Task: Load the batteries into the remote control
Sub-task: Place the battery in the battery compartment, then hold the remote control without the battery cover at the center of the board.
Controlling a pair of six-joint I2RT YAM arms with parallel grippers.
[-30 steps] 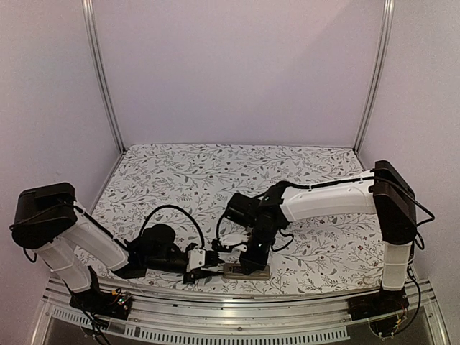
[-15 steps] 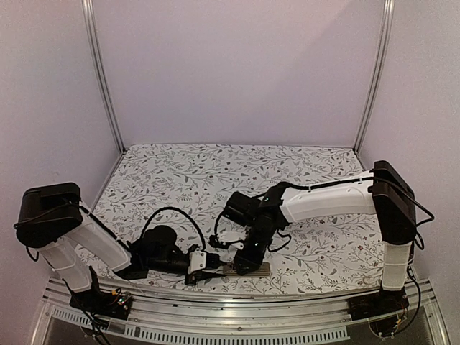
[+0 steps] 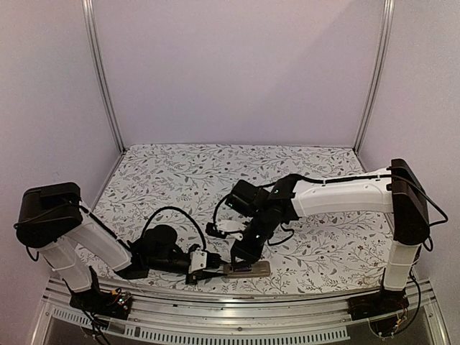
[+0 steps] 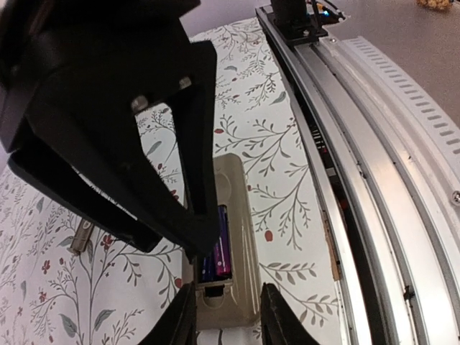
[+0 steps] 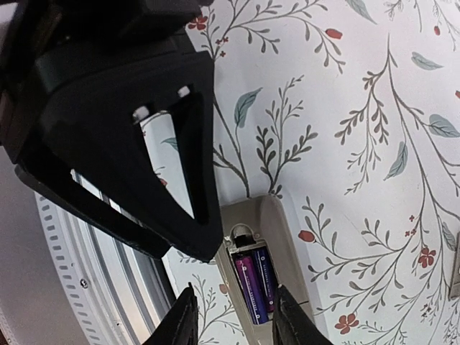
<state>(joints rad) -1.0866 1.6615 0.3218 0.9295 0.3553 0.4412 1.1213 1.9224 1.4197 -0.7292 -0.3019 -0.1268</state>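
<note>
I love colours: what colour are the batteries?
The batteries are purple, clearest from the right wrist.

Your right pincer (image 5: 233,320) blocks the remote (image 4: 241,208) from above, left pincer (image 4: 226,323) grips its end, rail (image 4: 359,180) runs just beside; far tabletop (image 3: 187,172) lies free.

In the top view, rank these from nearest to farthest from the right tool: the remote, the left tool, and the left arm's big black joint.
1. The remote, directly under the right tool, at the table's near edge.
2. The left tool, just to the left, at the remote's end.
3. The black joint, far left, raised above the table.
</note>
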